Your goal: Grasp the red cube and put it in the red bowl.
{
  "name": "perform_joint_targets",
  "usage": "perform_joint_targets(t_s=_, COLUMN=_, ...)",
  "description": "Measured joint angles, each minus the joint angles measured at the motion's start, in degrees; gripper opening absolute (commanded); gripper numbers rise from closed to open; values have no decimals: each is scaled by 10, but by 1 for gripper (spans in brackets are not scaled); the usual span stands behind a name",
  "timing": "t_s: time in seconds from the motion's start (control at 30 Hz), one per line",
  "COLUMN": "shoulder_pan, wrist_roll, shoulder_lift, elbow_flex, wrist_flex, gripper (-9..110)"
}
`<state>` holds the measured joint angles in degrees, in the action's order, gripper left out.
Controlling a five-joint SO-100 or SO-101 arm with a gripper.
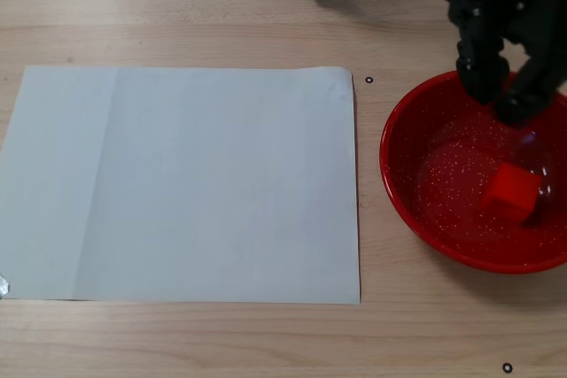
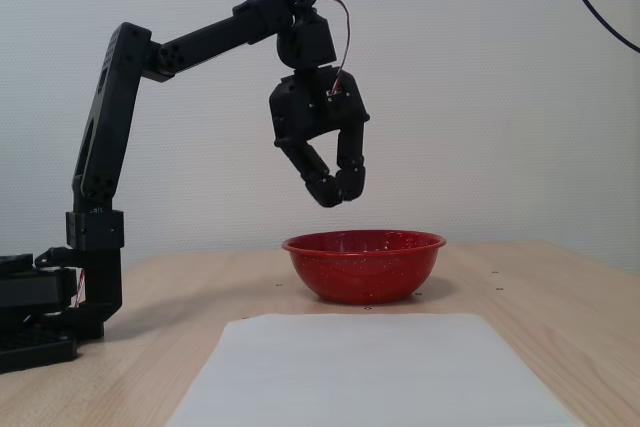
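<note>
Wooden table (image 1: 221,15) holds a white paper sheet (image 1: 182,183). At the right of this fixed view, the red cube (image 1: 512,192) lies inside the red bowl (image 1: 416,174). No writing shows.

From the side, the gripper (image 2: 338,190) hangs above the bowl, fingertips touching, holding nothing.

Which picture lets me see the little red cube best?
The fixed view from above shows it best: the red cube lies inside the red bowl, in plain sight below the gripper. In the fixed view from the side, the bowl's wall hides the cube completely.
</note>
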<state>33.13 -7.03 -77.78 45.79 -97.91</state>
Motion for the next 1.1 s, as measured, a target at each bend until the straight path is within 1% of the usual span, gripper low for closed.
perform_joint_targets(t_s=0.23, shoulder_pan=-34, wrist_roll=0, shoulder_lift=-4, elbow_flex=0, wrist_flex=-5, gripper=0)
perform_joint_targets(t_s=0.37, shoulder_pan=-65, wrist_roll=10, shoulder_lift=-70, elbow_flex=47, wrist_flex=-2, gripper=0)
perform_joint_targets(t_s=0.57, shoulder_pan=-134, wrist_roll=20, shoulder_lift=-175, elbow_flex=144, wrist_flex=59, gripper=0)
perform_joint_targets(t_s=0.73, shoulder_pan=-181, wrist_roll=24, shoulder_lift=-221, elbow_flex=234, wrist_flex=96, gripper=0)
perform_joint_targets(t_s=0.9, shoulder_pan=-221, wrist_roll=35, shoulder_lift=-316, elbow_flex=358, wrist_flex=155, gripper=0)
perform_joint_targets(t_s=1.1, shoulder_pan=-244, wrist_roll=51, shoulder_lift=-456, elbow_flex=562, wrist_flex=274, gripper=0)
